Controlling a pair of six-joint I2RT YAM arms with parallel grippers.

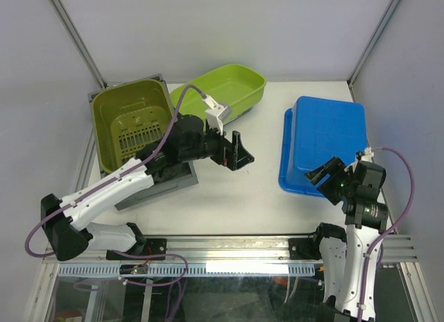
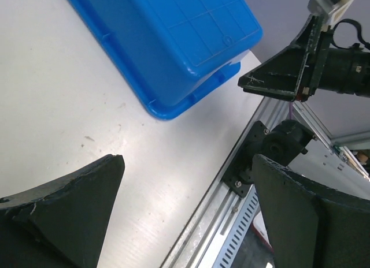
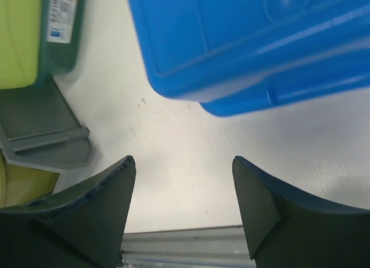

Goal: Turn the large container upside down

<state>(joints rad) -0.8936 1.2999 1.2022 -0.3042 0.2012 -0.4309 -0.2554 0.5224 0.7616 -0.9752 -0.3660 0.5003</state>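
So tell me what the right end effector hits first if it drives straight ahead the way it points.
Most likely the blue container: its near corner sits just ahead of the open right end effector. Height is hard to judge.

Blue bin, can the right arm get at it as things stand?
Probably yes. The right gripper hangs open just short of the blue bin, at its near edge, with only bare table between them and nothing in the way.
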